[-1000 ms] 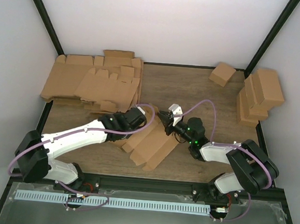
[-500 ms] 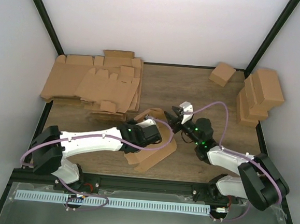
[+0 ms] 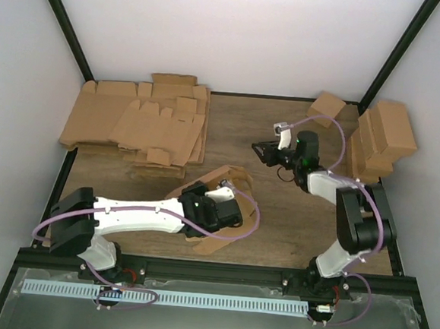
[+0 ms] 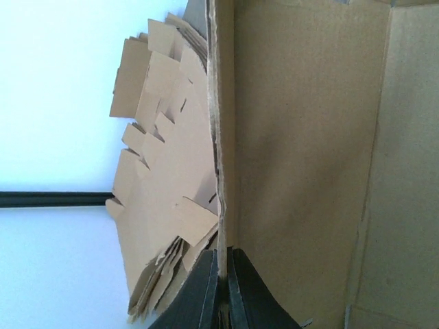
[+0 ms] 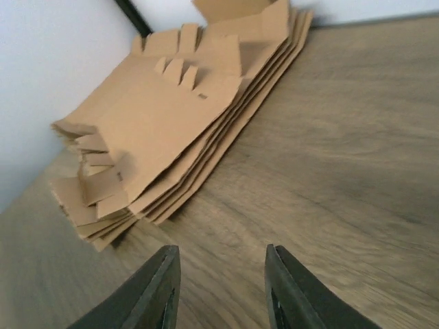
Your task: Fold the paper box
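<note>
While the box [image 3: 206, 243] sat at the front of the table [image 3: 276, 230], the top view showed the left claw [image 3: 224, 209] holding it up for folding. Left wrist: that claw pinched the box wall. Right wrist: the right claw [image 5: 219, 288] hung half open, empty, ready to help.

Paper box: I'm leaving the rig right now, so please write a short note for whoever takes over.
Left tool: shut on a wall edge of the box, at front centre.
Right tool: open, empty, above the table, facing the stack of flat sheets.
Done: box partly raised, not closed.
Left: fold the walls and flaps shut.
</note>
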### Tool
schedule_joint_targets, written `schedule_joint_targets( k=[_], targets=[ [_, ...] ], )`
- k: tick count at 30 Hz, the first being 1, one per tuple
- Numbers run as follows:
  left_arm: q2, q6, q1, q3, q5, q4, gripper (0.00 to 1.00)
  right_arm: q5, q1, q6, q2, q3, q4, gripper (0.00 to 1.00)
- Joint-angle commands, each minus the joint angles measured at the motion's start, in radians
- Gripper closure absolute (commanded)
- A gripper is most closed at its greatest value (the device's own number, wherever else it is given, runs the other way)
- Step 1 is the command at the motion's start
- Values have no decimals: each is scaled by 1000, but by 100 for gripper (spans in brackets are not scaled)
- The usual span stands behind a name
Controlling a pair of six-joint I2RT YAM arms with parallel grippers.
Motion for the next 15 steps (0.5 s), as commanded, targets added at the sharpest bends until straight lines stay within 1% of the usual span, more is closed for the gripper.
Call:
schedule_joint_targets(
  k=[1,3,5,10,15],
  targets=[
    [66,7,-31,-9,-63,8,96,-323,7,-14,164,165,-239,66],
    [113,-8,-43,0,-81,-1,96,-327,34,-29,187,172,-269,68],
    [169,-22,-49,6,-97,-8,96,-318,56,-36,173,133,-270,69],
    [267,-60,-63,26,-106,-35,96,-295,68,35,83,-29,-167,73],
    [302,-80,-77,26,-124,-42,96,-239,77,74,-17,-149,-123,73]
  ],
)
